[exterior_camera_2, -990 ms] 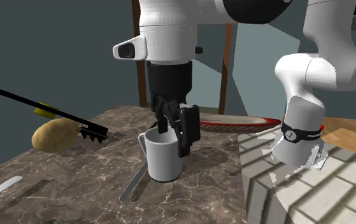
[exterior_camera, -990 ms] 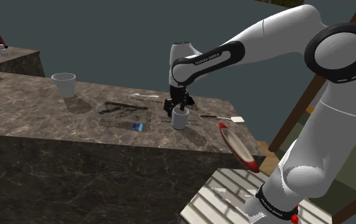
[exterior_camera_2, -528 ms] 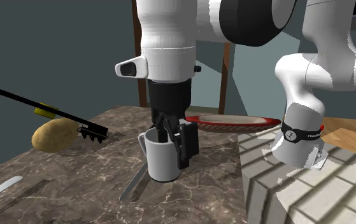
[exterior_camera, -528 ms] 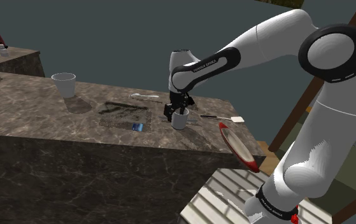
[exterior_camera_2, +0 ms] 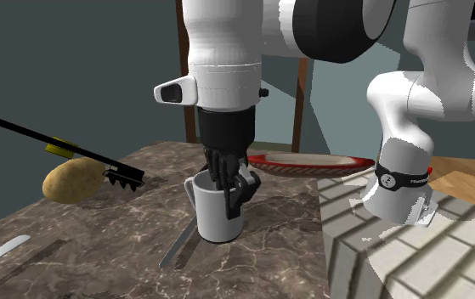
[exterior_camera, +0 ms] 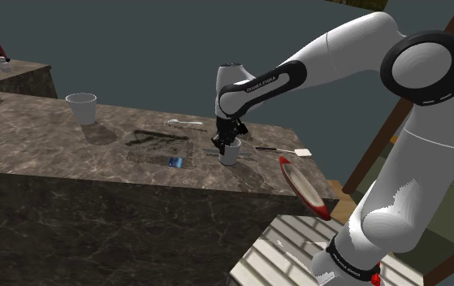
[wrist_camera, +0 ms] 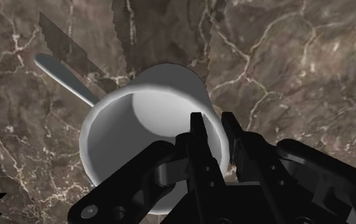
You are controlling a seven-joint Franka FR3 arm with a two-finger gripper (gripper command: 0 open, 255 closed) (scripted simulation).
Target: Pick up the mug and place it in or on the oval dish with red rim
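A plain white mug (exterior_camera: 230,153) stands upright on the dark marble counter (exterior_camera: 46,142), its handle toward the second exterior view's left. My black gripper (exterior_camera: 227,145) comes down on it from above. In the wrist view the gripper (wrist_camera: 212,121) is shut on the mug (wrist_camera: 144,121): one finger inside the rim, the other outside, pinching the wall. The same grip shows on the mug (exterior_camera_2: 218,212) under the gripper (exterior_camera_2: 234,188). The oval dish with a red rim (exterior_camera: 302,187) lies at the counter's edge near the stand, behind the mug in the second exterior view (exterior_camera_2: 303,161).
A second white cup (exterior_camera: 81,107) stands far off at the shoulder view's left. A potato (exterior_camera_2: 72,181) and a black brush (exterior_camera_2: 57,144) lie at the second exterior view's left. A knife (exterior_camera_2: 180,242) lies beside the mug. A spoon (exterior_camera: 184,123) and a spatula (exterior_camera: 286,150) rest nearby.
The hand came down a little over the mug, then its wide-apart fingers closed onto the mug's wall. The mug has stayed in place on the counter.
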